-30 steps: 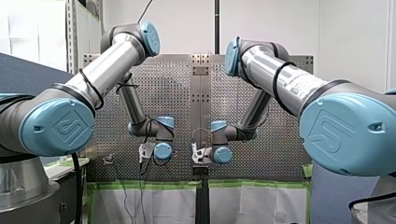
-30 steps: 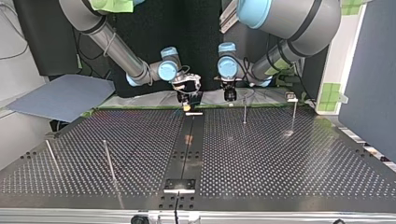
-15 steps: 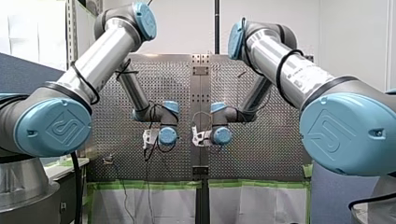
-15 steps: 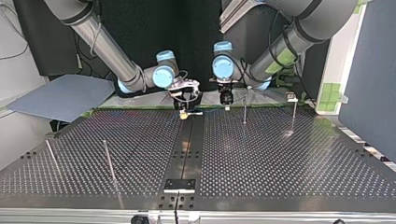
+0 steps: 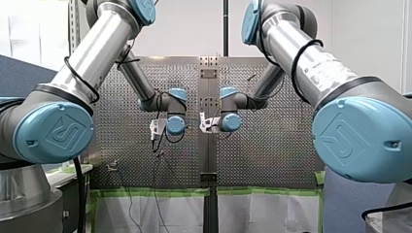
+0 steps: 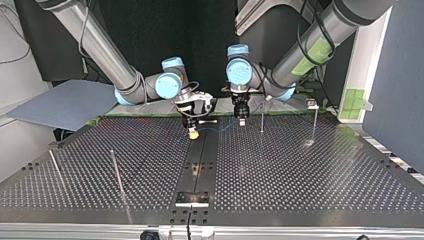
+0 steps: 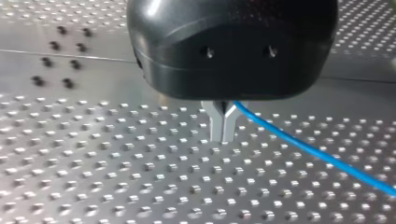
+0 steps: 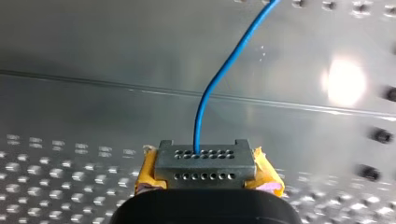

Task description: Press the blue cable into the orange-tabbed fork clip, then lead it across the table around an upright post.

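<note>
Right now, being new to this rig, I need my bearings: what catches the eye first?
The blue cable, strung just above the table's far edge in the top view, between both grippers. My right gripper, with yellow pads, grips it near that view's middle; my left gripper pinches it just to the right, beside a thin post.

The black body of my left gripper [image 7: 223,135] is covering the roots of its fingers in the left wrist view, hiding where the blue cable [image 7: 308,151] is meeting them. The cable is running out of view to one side. In the right wrist view it is leaving ahead of my right gripper [image 8: 205,153]. The clip [image 6: 311,103] at the top view's far right is showing too small to tell its tab's colour.
</note>
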`<state>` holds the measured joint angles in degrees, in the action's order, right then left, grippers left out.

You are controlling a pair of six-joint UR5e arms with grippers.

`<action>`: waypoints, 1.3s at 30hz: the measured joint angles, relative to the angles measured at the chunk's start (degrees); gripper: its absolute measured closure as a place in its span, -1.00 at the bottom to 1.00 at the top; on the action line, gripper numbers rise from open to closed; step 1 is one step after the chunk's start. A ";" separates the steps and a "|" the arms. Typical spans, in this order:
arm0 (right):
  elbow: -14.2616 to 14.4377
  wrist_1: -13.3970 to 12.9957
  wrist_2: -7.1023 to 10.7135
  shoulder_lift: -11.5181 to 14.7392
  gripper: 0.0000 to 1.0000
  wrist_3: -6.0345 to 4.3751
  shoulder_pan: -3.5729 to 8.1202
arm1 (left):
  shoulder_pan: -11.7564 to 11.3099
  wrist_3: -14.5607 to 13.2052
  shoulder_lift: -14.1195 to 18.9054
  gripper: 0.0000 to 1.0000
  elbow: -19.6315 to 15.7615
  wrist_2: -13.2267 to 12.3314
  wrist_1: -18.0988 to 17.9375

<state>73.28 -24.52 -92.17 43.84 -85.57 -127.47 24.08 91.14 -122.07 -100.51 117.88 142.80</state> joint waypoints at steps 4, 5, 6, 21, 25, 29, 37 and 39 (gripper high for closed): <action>-0.01 0.33 0.04 2.22 1.00 -0.27 0.22 | -0.21 1.14 1.77 0.98 0.52 -0.05 0.86; -0.02 0.42 0.06 2.66 1.00 -0.31 0.27 | -0.19 1.66 2.35 0.98 0.87 -0.06 1.29; -0.02 0.55 0.09 3.09 1.00 -0.34 0.31 | -0.14 2.08 2.80 0.98 1.18 -0.05 1.64; -1.18 3.55 0.40 10.59 1.00 -0.73 0.16 | 0.25 3.32 10.91 0.98 6.81 0.03 9.33; -2.06 4.81 0.47 12.57 1.00 -0.75 0.00 | 0.27 3.39 12.67 0.98 8.39 0.02 11.08; -2.93 5.85 0.48 14.39 1.00 -0.75 -0.06 | 0.35 3.30 14.63 0.98 10.14 -0.10 13.05; -4.67 7.98 0.45 18.07 1.00 -0.82 0.49 | 0.80 2.51 18.50 0.98 13.44 -0.42 16.74; -5.14 8.45 0.42 18.93 1.00 -0.94 0.62 | 0.97 2.13 19.14 0.98 14.35 -0.64 17.61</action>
<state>68.14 -16.07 -91.75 62.77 -86.52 -126.85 25.06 93.27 -102.93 -86.16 117.24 160.42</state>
